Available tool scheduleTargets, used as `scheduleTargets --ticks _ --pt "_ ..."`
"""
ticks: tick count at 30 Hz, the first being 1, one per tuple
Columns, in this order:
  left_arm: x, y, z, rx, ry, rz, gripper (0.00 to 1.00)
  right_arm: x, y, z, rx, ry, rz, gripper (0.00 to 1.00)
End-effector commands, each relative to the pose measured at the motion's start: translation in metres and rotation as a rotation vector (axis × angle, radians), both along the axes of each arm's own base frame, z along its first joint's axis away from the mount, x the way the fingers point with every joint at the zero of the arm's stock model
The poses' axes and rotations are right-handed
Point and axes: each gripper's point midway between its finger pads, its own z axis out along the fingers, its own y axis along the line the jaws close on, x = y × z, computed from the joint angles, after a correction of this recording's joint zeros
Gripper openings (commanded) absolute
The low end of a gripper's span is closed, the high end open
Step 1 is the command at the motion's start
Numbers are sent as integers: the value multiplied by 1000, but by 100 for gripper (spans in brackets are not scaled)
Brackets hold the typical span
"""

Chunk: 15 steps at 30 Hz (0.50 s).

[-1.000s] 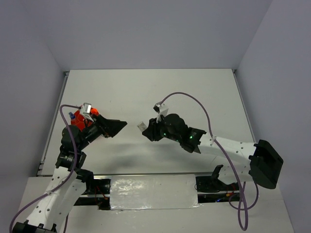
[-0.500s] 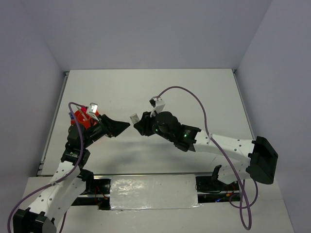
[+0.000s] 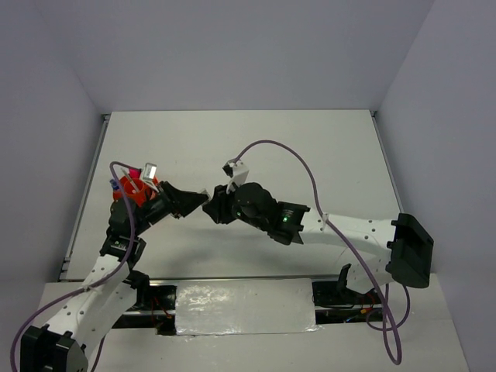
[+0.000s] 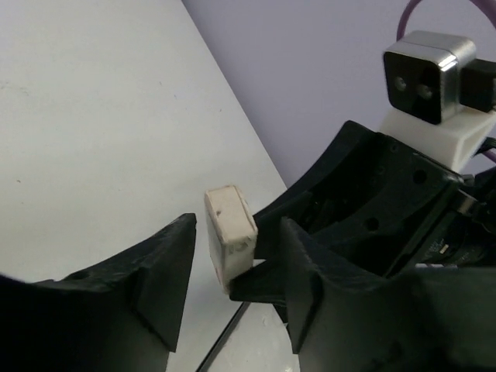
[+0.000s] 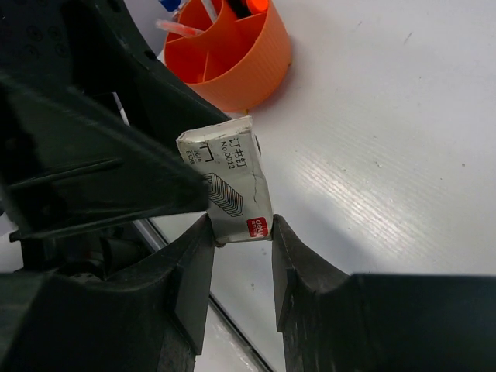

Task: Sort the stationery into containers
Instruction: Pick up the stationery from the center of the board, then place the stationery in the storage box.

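A white block (image 5: 232,182), a small printed box, is pinched at its lower end by my right gripper (image 5: 242,226), which is shut on it. In the left wrist view the same white block (image 4: 229,236) stands in mid-air between the jaws of my left gripper (image 4: 236,232). These are open, with a gap showing on each side of the block. From above, the left gripper (image 3: 195,203) and right gripper (image 3: 212,208) meet tip to tip over the table. The round orange tub (image 3: 133,192) with inner dividers sits just left of them, and this tub (image 5: 232,62) holds a few pens.
The left arm's wrist camera (image 3: 149,170) hangs over the tub's right edge. A pink cap (image 3: 132,172) and a blue marker (image 3: 115,184) stick up from the tub. The table's left edge (image 3: 87,194) runs close beside the tub. A purple cable (image 3: 287,151) arcs above the right arm.
My right gripper has carried the white block leftward into the left gripper's jaws. The left jaws have narrowed around the block.
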Motion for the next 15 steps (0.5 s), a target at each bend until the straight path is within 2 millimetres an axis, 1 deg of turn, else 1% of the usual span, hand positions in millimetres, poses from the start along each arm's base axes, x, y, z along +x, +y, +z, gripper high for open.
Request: scheduleTargets --ticks 1,2,3,5,6,7,8,9,10,11,12,13,14,15 --pt "3 -3 3 1 -41 -16 53 0 12 29 48 -50 7 2" --pt "3 -4 3 2 -38 -21 48 -1 13 30 50 -52 12 2" --pt "3 -5 1 3 -32 -30 36 -2 15 31 53 -52 18 2" --pt "5 -6 0 14 -30 -32 21 -3 18 30 52 -52 29 3" --pt "7 -5 -3 35 -23 -27 6 -4 19 31 55 -55 37 4" --pt "9 -5 3 51 -42 -24 0 -6 21 36 86 -67 54 23" --pt "11 -4 3 77 -46 -17 0 -12 22 36 109 -64 84 48" --pt "19 5 -18 179 2 36 0 -14 15 22 110 -43 81 99" --pt "28 13 -5 237 -12 95 0 -10 7 37 176 -59 63 100" --pt "35 25 -15 299 44 165 0 -9 -1 35 200 -44 45 100" --pt "40 49 -39 397 164 287 0 -7 -15 16 180 -29 7 100" --pt "43 59 -31 415 177 346 0 -4 -29 26 204 -39 -30 100" --pt "43 69 -31 424 200 403 0 1 -41 23 206 -31 -71 100" --pt "43 86 -38 431 273 506 0 6 -55 11 183 -22 -118 100"
